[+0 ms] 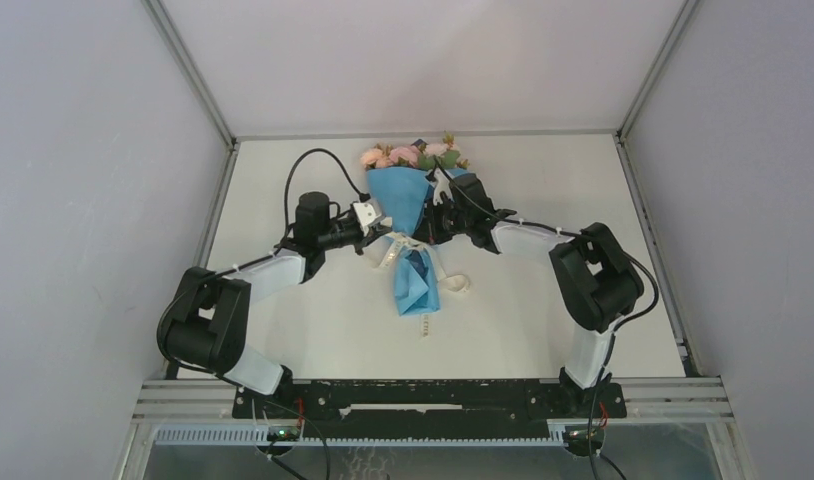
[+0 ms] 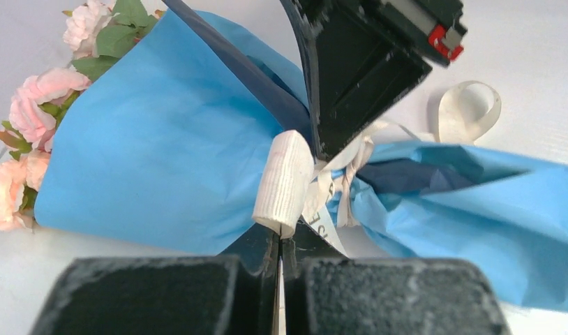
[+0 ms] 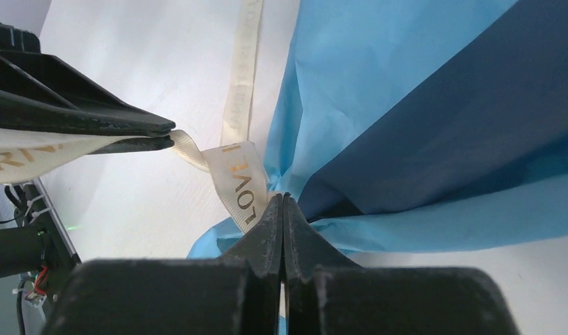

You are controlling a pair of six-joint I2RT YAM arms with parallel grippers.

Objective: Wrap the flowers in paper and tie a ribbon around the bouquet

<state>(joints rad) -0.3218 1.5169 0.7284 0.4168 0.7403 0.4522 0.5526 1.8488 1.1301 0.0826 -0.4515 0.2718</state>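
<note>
The bouquet lies in the middle of the table, with pink flowers (image 1: 408, 155) at the far end of a light-blue paper (image 1: 398, 195) cone. A cream ribbon (image 1: 388, 250) circles the paper's pinched waist, and its tails trail toward the near side. My left gripper (image 2: 281, 234) is shut on a folded loop of ribbon (image 2: 285, 181) at the waist's left side. From the right, my right gripper (image 3: 282, 201) is shut at the same waist. The lettered ribbon (image 3: 236, 181) runs into its tips. The stems are hidden inside the paper (image 3: 407, 105).
The white table (image 1: 543, 320) is boxed in by grey walls on the left, right and far sides. A loose curl of ribbon (image 2: 469, 108) lies to the right of the paper. Both arms reach in toward the bouquet from either side.
</note>
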